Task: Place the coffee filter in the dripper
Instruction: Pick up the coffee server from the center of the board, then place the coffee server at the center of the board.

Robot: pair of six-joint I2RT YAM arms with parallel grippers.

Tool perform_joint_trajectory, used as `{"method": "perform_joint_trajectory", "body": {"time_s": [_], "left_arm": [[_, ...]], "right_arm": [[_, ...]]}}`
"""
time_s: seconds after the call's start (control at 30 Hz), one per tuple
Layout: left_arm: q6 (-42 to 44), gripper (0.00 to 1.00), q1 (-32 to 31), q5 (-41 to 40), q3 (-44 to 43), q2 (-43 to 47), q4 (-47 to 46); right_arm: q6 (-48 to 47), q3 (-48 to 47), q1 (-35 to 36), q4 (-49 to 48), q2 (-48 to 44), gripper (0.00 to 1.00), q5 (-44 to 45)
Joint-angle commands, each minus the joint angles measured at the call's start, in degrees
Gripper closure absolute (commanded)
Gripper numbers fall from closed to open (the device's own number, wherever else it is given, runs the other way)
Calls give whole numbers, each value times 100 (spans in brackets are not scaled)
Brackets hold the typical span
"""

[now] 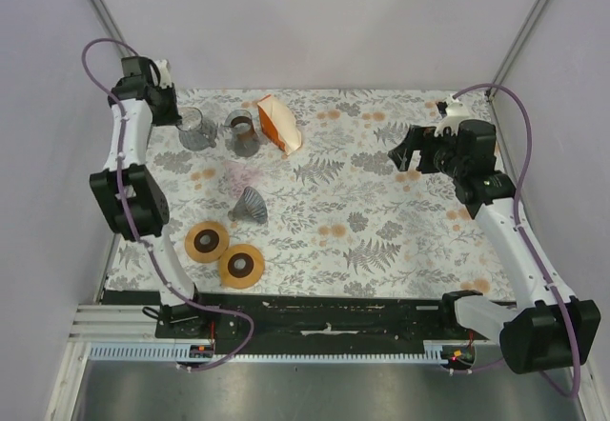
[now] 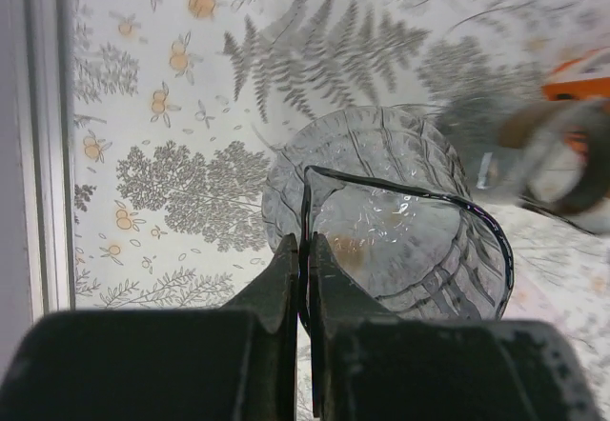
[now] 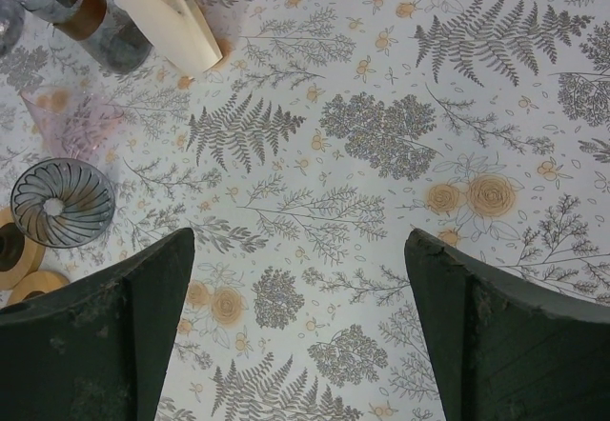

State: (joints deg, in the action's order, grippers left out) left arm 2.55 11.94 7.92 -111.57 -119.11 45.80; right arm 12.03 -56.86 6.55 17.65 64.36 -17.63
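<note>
Filter (image 1: 284,124), a white paper cone in an orange holder, sits at the far side of the counter (image 1: 381,240), a little left of the middle. Its long axis runs on a slant, from far left to near right.

The left hand (image 1: 176,116) is at the far left corner. In its wrist view the left hand (image 2: 303,250) has the jaws pressed together on the rim of the glass dripper (image 2: 400,211), with the thin wall pinched between them. From this hand the filter lies to the right, and the carafe (image 1: 243,133) stands between the two, just beside the glass dripper. The left arm is stretched along the left edge of the counter, with the wrist bent down toward the right.

The right hand (image 1: 408,150) hovers over the far right part of the counter, wide open and holding nothing. Its wrist view shows only the flowered cloth between the fingers (image 3: 143,307). From this hand the filter (image 3: 162,7) lies to the left, with bare cloth in between. The right arm reaches from its near right base toward the far side, with the wrist turned to the left.

The left hand is perhaps a little nearer, but it is busy. I think the free right hand should fetch the filter, moving left and closing across the cone's short side. A grey dripper (image 1: 250,205) also lies nearer, left of the middle. The held one looks to me the likely target.
</note>
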Motion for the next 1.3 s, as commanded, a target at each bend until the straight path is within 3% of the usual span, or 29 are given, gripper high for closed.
{"method": "perform_joint_trajectory", "body": {"time_s": [0.0, 0.1, 0.2, 0.33, 0.43, 0.6, 0.97, 1.0, 1.03, 1.13, 1.27], "left_arm": [[-27, 98, -279, 841, -128, 1547, 77], [455, 98, -1112, 904, -67, 1899, 516], [975, 98, -2517, 939, 99, 1927, 965], [1397, 98, -3854, 940, 530, 1690, 975], [1652, 98, -4524, 868, 794, 1418, 721], [1881, 98, -4991, 1062, 1356, 1162, -105], [2206, 98, -5141, 1000, 2367, 916, -923], [2206, 96, -5141, 1044, 2464, 942, -985], [2215, 87, -5149, 1123, 2517, 951, -1011], [2215, 52, -5141, 1387, 2596, 1056, -986], [2206, 29, -5132, 1379, 2378, 1337, -679]], "right_arm": [[36, -290, 22, -148, -152, 2, -153], [54, -290, 40, -165, -160, 2, -180], [54, -273, 57, -157, -187, 2, -188], [27, -238, 66, -183, -248, 2, -153], [10, -220, 75, -183, -318, 2, -144], [-34, -203, 84, -192, -362, 2, -118], [-61, -141, 101, -244, -433, 2, -83], [-69, -141, 93, -236, -442, 2, -74], [-69, -141, 101, -227, -450, 2, -74], [-87, -159, 101, -227, -512, 2, -74], [-113, -167, 110, -227, -582, 2, -65]]}}
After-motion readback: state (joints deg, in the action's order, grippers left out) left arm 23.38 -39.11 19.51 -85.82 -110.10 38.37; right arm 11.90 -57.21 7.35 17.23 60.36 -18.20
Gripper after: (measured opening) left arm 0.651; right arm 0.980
